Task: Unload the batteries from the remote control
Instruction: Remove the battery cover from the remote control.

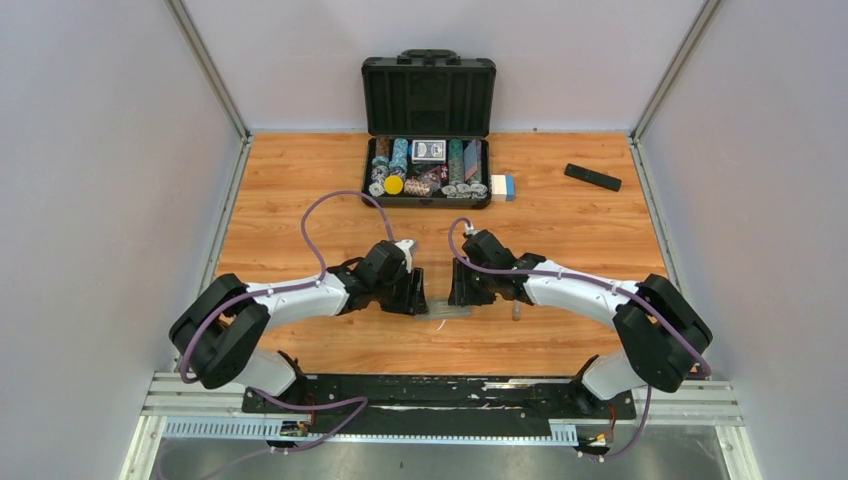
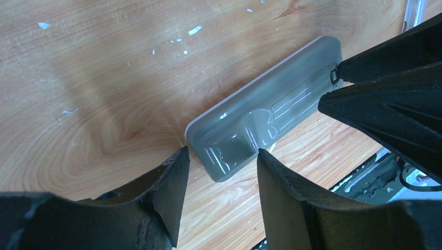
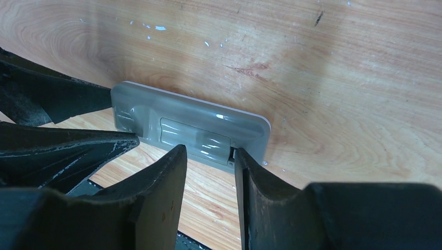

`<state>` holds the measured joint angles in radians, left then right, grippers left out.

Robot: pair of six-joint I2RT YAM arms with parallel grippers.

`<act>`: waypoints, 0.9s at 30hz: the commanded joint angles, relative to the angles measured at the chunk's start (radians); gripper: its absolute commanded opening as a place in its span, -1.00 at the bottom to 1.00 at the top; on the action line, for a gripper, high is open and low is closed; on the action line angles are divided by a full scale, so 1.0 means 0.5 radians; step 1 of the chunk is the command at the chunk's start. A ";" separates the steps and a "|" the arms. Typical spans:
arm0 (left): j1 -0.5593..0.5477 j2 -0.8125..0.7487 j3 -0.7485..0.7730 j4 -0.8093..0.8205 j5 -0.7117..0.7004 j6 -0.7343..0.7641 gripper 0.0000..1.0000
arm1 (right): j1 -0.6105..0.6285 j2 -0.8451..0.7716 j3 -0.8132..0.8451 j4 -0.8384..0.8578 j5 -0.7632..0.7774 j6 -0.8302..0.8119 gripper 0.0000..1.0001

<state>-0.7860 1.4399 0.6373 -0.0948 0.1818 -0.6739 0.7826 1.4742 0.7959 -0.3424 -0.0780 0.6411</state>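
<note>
We are seeing the remote (image 2: 260, 122) face down, its cover on, so the batteries are staying hidden inside.

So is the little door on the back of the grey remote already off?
No, the battery cover still sits shut on the grey remote lying face down.

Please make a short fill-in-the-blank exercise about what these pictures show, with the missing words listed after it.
1. The grey remote lies with its ____ side up.
2. Its battery cover is still ____.
3. The left claw and the right claw are at ____ ends of it.
4. The black case at the far edge stands ____.

Missing words: back; on; opposite; open
</note>
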 commanded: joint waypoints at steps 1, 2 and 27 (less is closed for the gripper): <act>-0.023 0.044 0.098 0.006 -0.023 0.038 0.17 | 0.016 0.052 0.043 -0.027 0.055 -0.012 -0.21; -0.024 0.051 0.103 0.007 -0.021 0.040 0.16 | 0.017 0.059 0.041 -0.026 0.055 -0.011 -0.22; -0.026 0.099 0.164 -0.069 -0.085 0.078 0.10 | 0.052 0.101 0.093 -0.019 0.002 -0.060 -0.39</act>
<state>-0.7925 1.4784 0.6842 -0.1371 0.1551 -0.6628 0.7979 1.4994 0.8268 -0.3843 -0.0570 0.6239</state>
